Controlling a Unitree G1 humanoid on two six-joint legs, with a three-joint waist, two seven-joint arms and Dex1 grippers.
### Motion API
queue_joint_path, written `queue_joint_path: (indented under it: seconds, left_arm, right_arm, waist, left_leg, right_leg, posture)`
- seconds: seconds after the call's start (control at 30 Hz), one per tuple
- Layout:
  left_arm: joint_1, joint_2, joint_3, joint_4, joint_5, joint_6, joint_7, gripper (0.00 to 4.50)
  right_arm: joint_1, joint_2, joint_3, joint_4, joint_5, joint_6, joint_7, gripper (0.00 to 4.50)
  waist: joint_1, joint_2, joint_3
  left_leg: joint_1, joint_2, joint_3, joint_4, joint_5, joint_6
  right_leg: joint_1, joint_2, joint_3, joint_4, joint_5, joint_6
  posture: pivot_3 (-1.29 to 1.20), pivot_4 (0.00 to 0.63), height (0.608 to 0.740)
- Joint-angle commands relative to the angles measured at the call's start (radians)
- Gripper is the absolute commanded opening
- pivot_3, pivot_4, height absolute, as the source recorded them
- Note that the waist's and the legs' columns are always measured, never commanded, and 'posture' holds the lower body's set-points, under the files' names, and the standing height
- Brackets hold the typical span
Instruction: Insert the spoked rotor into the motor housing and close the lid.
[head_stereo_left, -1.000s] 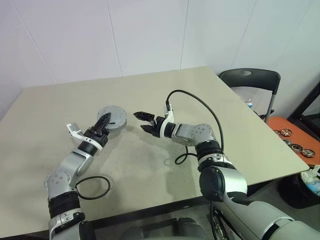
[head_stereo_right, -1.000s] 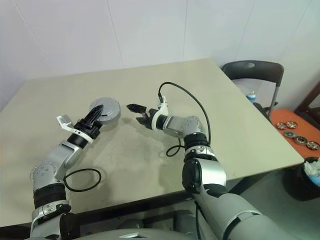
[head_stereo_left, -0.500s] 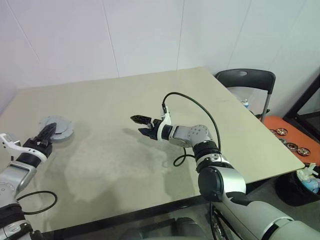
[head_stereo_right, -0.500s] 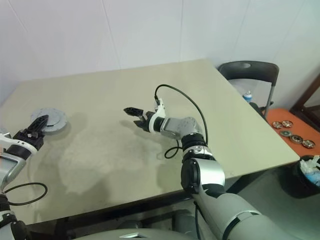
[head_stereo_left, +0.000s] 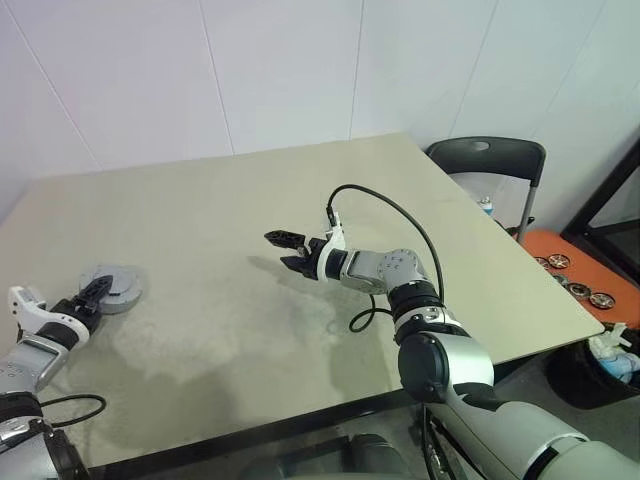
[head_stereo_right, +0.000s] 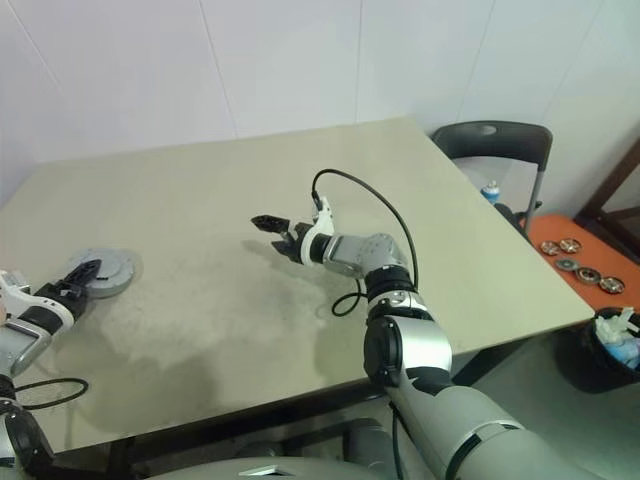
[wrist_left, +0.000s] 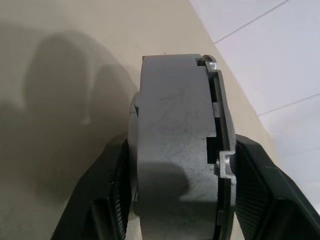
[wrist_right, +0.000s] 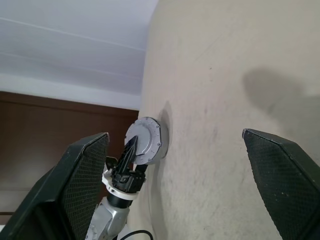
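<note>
Silver-grey motor housing, round, at 9 o'clock on the surface, close to that edge; touching it or just above it, cannot tell which. A thinner plate shows along one face in the left wrist view, possibly the lid, so judged already closed.

Left end effector: pinching the motor housing across its thickness, one black finger on each flat face.
Right end effector: spread wide, empty, hovering near the centre, pointing towards 9 o'clock.

Step in hand, as judged: setting the motor housing down. Keep it level, lower until the underside rests fully, then release without dragging; stay clear of the edge.

Surface: beige, matt.
Room: white panelled walls; dark chair at 2 o'clock; orange mat with small round parts at 3 o'clock, on the floor.
</note>
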Motion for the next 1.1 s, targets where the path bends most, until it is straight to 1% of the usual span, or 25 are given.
queue_joint_path:
  seconds: [0.03,0.1,0.2,0.33,0.4,0.57,0.7,0.8,0.93,1.0,1.1]
  left_arm:
    - [-0.020,0.051,0.004,0.023,0.058,-0.051,-0.041,2.50]
    - [-0.018,0.058,0.001,0.040,0.088,-0.068,-0.054,2.50]
    - [-0.013,0.070,-0.004,0.068,0.128,-0.093,-0.063,2.50]
    - [0.001,0.082,-0.016,0.089,0.172,-0.109,-0.079,3.56]
    - [0.003,0.097,-0.006,0.102,0.179,-0.096,-0.093,4.23]
    - [0.028,0.158,0.012,0.131,0.208,-0.119,-0.114,4.23]
    - [0.072,0.249,0.026,0.143,0.216,-0.095,-0.195,4.23]
    - [0.089,0.288,0.032,0.158,0.225,-0.098,-0.228,4.23]
    - [0.107,0.353,0.026,0.129,0.238,-0.091,-0.326,4.23]
    - [0.112,0.344,-0.018,0.015,0.244,-0.066,-0.389,4.23]
    - [0.130,0.305,-0.098,-0.234,0.239,-0.021,-0.444,4.23]
  right_arm:
    - [-0.016,-0.001,-0.001,-0.032,0.006,-0.007,-0.002,4.46]
    - [-0.016,-0.001,0.000,-0.033,0.005,-0.009,-0.003,4.46]
    - [-0.016,0.002,0.004,-0.029,0.001,-0.013,-0.007,4.46]
    - [-0.017,0.005,0.004,-0.024,0.000,-0.014,-0.006,4.50]
    - [-0.017,0.006,0.006,-0.022,-0.001,-0.015,-0.005,4.50]
    - [-0.016,0.009,0.011,-0.022,-0.002,-0.011,-0.001,4.50]
    - [-0.011,0.014,0.015,-0.022,-0.003,-0.012,0.001,4.50]
    - [-0.010,0.016,0.013,-0.020,-0.001,-0.014,-0.001,4.50]
    - [-0.010,0.018,0.019,-0.022,-0.004,-0.017,0.009,4.50]
    - [-0.012,0.010,0.046,-0.046,-0.010,-0.005,0.049,4.50]
    - [-0.017,-0.018,0.121,-0.102,-0.029,0.037,0.145,4.50]
  waist:
    - [-0.004,0.000,0.000]
    - [-0.010,0.000,0.000]
    - [-0.023,0.000,0.000]
    - [-0.031,0.000,0.000]
    - [-0.027,-0.001,-0.001]
    - [-0.031,-0.001,-0.001]
    - [-0.030,0.000,0.000]
    - [-0.025,0.002,0.001]
    - [-0.021,0.001,0.001]
    - [-0.020,0.001,0.001]
    - [-0.019,0.000,0.001]
  left_leg:
    - [0.000,0.000,0.000,0.000,0.000,0.001]
    - [0.001,0.000,0.000,0.000,-0.002,0.004]
    - [0.001,0.000,0.000,0.000,-0.002,0.004]
    - [0.004,0.000,0.000,0.000,-0.002,0.003]
    - [0.003,0.000,0.000,0.000,-0.001,0.003]
    - [0.004,0.000,0.000,0.000,-0.001,0.003]
    - [0.002,0.000,0.000,-0.001,-0.001,0.003]
    - [0.002,0.000,-0.001,-0.001,-0.001,0.003]
    - [0.002,-0.001,-0.001,-0.001,-0.001,0.003]
    - [0.002,-0.001,-0.001,-0.001,-0.001,0.003]
    - [0.002,-0.001,-0.002,0.000,-0.001,0.003]
  right_leg:
    - [0.000,0.000,0.000,0.000,0.000,0.000]
    - [0.000,0.000,0.000,0.002,0.000,0.000]
    - [0.000,0.000,0.000,0.004,0.000,0.000]
    - [0.000,0.000,0.001,0.008,0.000,0.000]
    - [0.000,0.000,0.001,0.008,0.000,0.000]
    - [0.000,0.000,0.000,0.008,0.000,0.000]
    - [-0.002,0.000,0.000,0.008,0.000,0.000]
    - [-0.002,0.000,0.000,0.007,0.000,0.000]
    - [-0.001,-0.001,0.000,0.008,0.000,0.000]
    - [-0.001,-0.001,0.000,0.008,0.000,0.000]
    - [0.000,-0.001,0.000,0.008,0.000,0.000]
  posture:
    - [0.00,0.000,0.740]
    - [0.00,0.000,0.740]
    - [0.00,0.000,0.740]
    - [0.00,0.000,0.740]
    - [0.00,0.000,0.740]
    - [0.00,0.000,0.740]
    - [0.00,0.000,0.740]
    - [0.00,0.000,0.740]
    - [0.00,0.000,0.740]
    - [0.00,0.000,0.740]
    - [0.00,0.000,0.740]
